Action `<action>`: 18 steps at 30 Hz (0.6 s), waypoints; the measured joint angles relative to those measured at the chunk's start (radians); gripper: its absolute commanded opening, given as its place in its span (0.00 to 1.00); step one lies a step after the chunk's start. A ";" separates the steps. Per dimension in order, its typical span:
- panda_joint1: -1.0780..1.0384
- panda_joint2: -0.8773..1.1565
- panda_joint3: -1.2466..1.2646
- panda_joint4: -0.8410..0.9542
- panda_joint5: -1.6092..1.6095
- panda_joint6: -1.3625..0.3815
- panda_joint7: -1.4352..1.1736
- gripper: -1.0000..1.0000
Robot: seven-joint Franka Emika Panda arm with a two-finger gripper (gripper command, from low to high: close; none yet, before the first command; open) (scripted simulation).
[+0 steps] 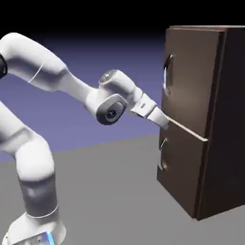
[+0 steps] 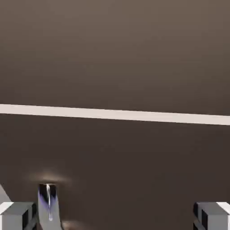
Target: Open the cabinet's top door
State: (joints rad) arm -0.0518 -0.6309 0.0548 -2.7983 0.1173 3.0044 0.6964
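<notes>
Fingers (image 2: 115,216) open, set wide apart, nothing between them; hand near the front of the cabinet (image 1: 191,115), around the level of the pale seam strip (image 1: 189,128). Cabinet stands at the exterior view's right, front turned partly toward the arm (image 1: 72,86). Dark brown, wood-like, tall and boxy, two stacked front panels. Top door (image 1: 191,79) — the taller panel, flat, brown with a soft sheen — lies closed against the body, seam strip along its lower edge. Long curved silver bar handle (image 1: 167,75) upright near its edge on the exterior view's left. Lower panel (image 1: 182,167) shorter, carries a smaller silver handle (image 1: 163,154), also near that edge. Cabinet side darker, almost black.

Surface: plain matte gray floor (image 1: 110,191), cabinet and arm base (image 1: 36,229) both standing on it. Backdrop (image 1: 129,62) blue-violet, fading to black at the top. White arm, blue light on the base.

Hand view: panels fill nearly everything, strip crossing the full width with a slight tilt, lighter brown above, darker below. Lower handle shows near the bottom left, just beside one fingertip, with glossy dark and bluish reflections and a warm glow around its mount; top door's handle is out of frame. Exterior view gives both handles and the whole arm reach — but the two fingertips separate clearly only in the hand view.
</notes>
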 measured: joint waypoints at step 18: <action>-0.425 -0.406 0.366 0.078 0.783 -0.217 -0.297 0.50</action>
State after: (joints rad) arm -0.4772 -1.0370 0.4203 -2.7199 0.9003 2.7871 0.3990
